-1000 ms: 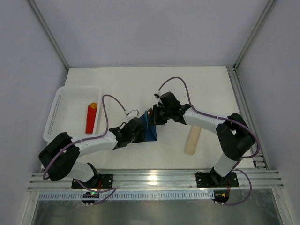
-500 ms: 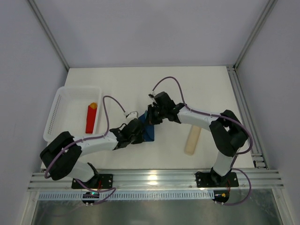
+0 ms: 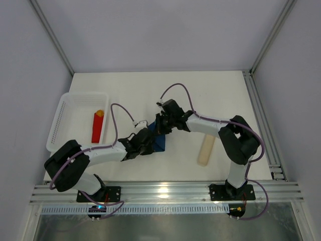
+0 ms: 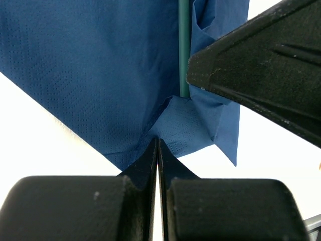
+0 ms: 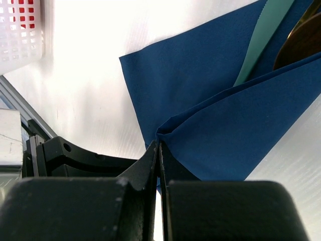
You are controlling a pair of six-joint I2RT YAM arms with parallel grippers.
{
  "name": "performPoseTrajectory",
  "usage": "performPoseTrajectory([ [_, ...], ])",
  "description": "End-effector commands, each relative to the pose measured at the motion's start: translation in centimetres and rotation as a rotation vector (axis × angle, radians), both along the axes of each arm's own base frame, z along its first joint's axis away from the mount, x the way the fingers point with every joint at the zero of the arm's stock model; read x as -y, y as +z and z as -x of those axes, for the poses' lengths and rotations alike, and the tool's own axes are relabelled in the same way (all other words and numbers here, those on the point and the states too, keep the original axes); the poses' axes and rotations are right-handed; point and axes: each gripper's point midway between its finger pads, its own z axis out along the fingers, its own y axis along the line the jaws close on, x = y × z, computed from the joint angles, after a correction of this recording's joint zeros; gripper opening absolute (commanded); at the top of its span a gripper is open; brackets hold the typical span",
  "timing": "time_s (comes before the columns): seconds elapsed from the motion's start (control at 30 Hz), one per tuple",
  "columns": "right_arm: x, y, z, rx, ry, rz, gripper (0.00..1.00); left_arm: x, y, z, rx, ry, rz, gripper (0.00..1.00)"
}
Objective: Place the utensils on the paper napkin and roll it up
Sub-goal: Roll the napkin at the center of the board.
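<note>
Left gripper (image 4: 158, 149): jaws pressed flat together with no gap, tips touching the near crease of the paper napkin (image 4: 100, 75); cannot tell if any paper is nipped between them.
Right gripper (image 5: 158, 149): jaws closed tight, pinching the corner of the napkin's folded-over flap.
Grippers together: nose to nose at mid-table in the top view, right one at 1 o'clock of the left one, just beside it; black body of the right one filling the 2 o'clock part of the left wrist view.
Paper napkin: dark navy, lying on the table (image 3: 225, 95), one layer doubled over another; mostly hidden under both gripper heads from above, with a blue patch showing at 3 o'clock of the left gripper.
Utensils: teal-green strip (image 5: 263, 35) with a finely toothed edge, running out from under the flap toward 1 o'clock in the right wrist view; copper-brown piece (image 5: 303, 45) just beside it at 3 o'clock, likewise partly covered; both resting on the lower layer.
Basket (image 3: 65, 123): white, perforated, at 9 o'clock of the napkin, well apart.
Red block (image 3: 97, 128): orange-tipped, lying inside the basket along its 3 o'clock wall.
Beige bar (image 3: 205, 149): rounded, on the table at 3 o'clock of the napkin, apart from it, under the right forearm.
</note>
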Motion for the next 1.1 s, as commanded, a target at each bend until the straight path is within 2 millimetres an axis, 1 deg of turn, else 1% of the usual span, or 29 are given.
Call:
performPoseTrajectory([
  [0.0, -1.2, 1.4, -0.8, 0.034, 0.002, -0.029, 0.04, 0.1, 0.1, -0.8, 0.033, 0.022, 0.010, 0.00],
  [0.4, -2.2, 1.1, -1.0, 0.030, 0.008, -0.022, 0.04, 0.1, 0.2, -0.7, 0.036, 0.021, 0.023, 0.00],
  [0.73, -3.0, 0.0, -0.8, 0.017, 0.025, -0.004, 0.03, 0.0, 0.3, -0.6, 0.038, 0.023, 0.028, 0.00],
  [1.07, -3.1, -1.1, -0.5, 0.005, 0.028, 0.014, 0.04, -0.1, 0.9, -0.6, 0.047, 0.026, 0.030, 0.00],
])
